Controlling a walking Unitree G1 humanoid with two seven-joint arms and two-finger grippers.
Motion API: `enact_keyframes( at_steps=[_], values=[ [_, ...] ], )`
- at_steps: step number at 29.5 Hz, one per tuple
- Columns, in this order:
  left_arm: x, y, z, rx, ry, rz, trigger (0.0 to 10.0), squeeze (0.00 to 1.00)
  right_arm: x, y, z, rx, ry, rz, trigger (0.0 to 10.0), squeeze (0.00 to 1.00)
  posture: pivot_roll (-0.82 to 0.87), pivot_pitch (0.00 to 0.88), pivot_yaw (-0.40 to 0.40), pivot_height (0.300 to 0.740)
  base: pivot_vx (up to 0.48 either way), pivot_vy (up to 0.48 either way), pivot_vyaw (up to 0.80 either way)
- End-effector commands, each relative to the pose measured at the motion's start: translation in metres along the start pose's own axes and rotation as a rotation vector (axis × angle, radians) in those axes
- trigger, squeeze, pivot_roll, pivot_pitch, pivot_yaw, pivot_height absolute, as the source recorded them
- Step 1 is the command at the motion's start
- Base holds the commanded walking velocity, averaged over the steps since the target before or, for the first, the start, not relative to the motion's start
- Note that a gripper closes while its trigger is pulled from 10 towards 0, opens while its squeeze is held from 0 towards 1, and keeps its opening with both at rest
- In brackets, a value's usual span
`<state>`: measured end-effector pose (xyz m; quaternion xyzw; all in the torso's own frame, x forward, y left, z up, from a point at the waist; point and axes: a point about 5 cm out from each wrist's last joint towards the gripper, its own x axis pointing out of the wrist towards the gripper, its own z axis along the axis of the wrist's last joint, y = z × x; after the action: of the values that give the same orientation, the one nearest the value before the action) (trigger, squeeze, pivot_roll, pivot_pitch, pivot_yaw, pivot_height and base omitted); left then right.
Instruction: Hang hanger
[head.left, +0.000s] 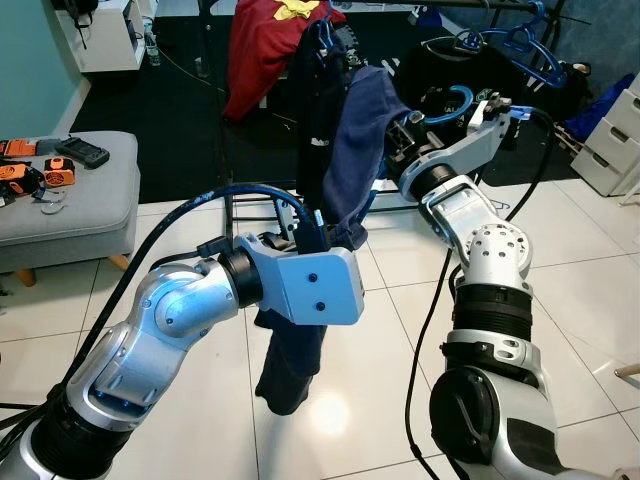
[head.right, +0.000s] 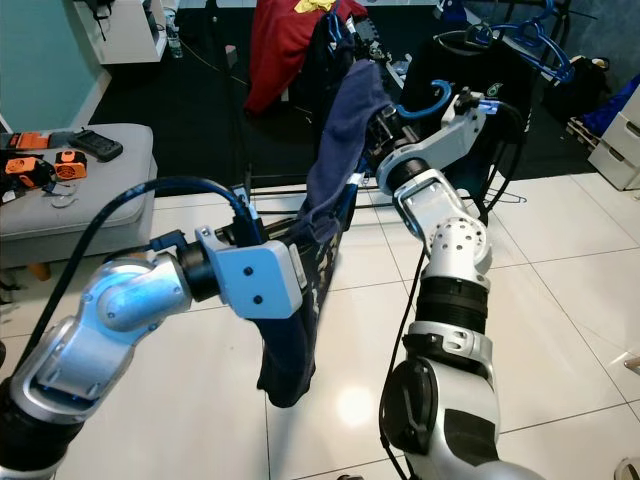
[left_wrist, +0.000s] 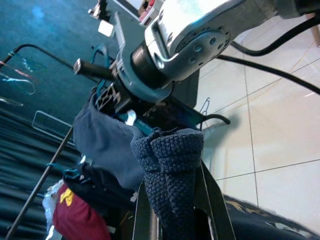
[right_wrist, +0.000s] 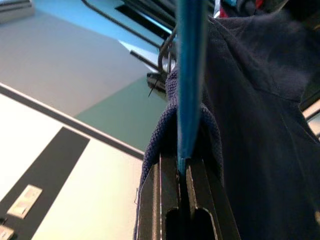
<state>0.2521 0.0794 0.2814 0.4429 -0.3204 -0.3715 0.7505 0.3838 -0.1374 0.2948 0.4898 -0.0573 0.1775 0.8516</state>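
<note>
A navy knit shirt (head.left: 352, 150) hangs on a blue hanger (right_wrist: 190, 75) in mid-air in front of a clothes rack. The hanger's blue hook (head.left: 455, 100) curls above my right wrist. In the right wrist view my right gripper (right_wrist: 182, 200) is shut on the hanger's thin blue neck, with the shirt's collar bunched around the fingers (right_wrist: 162, 200). My left gripper (left_wrist: 172, 215) is lower down and shut on a fold of the shirt's knit fabric (left_wrist: 172, 160). From the left gripper (head.left: 322, 232) the rest of the shirt droops toward the floor.
The rack's dark rail (left_wrist: 40, 185) runs behind, carrying a red shirt (head.left: 260, 50), a black shirt (head.right: 470, 75) and spare blue hangers (head.left: 520, 45). A grey bench (head.left: 75, 205) with orange tools (head.left: 20, 175) stands at left. White drawers (head.left: 610, 140) stand at right. The floor is white tile.
</note>
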Motion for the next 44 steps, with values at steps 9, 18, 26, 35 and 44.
enact_keyframes(
  at_steps=[9,18,26,35,44],
  values=[
    [0.003,0.005,0.006,0.038,-0.024,0.012,10.0,0.00,0.002,0.006,0.010,0.049,-0.083,0.002,10.0,0.00,-0.06,0.152,-0.022,0.740,0.000,0.000,0.00],
    [0.012,0.001,0.011,0.031,-0.050,0.011,10.0,0.00,0.005,0.015,-0.002,0.085,-0.070,0.018,10.0,0.00,-0.06,0.150,-0.022,0.740,0.000,0.000,0.00],
    [0.013,0.001,0.008,0.058,-0.046,0.001,10.0,0.00,0.008,0.035,-0.030,0.175,0.013,0.084,10.0,0.00,-0.07,0.131,-0.014,0.740,0.000,0.000,0.00],
    [0.007,0.016,0.001,0.121,0.001,0.045,10.0,0.00,0.009,0.040,-0.032,0.402,-0.004,0.105,10.0,0.00,-0.06,0.127,-0.015,0.740,0.000,0.000,0.00],
    [0.001,0.028,-0.004,0.187,0.037,0.095,10.0,0.00,0.011,0.038,-0.017,0.443,-0.043,0.106,10.0,0.00,-0.07,0.120,-0.019,0.740,0.000,0.000,0.00]
  ],
)
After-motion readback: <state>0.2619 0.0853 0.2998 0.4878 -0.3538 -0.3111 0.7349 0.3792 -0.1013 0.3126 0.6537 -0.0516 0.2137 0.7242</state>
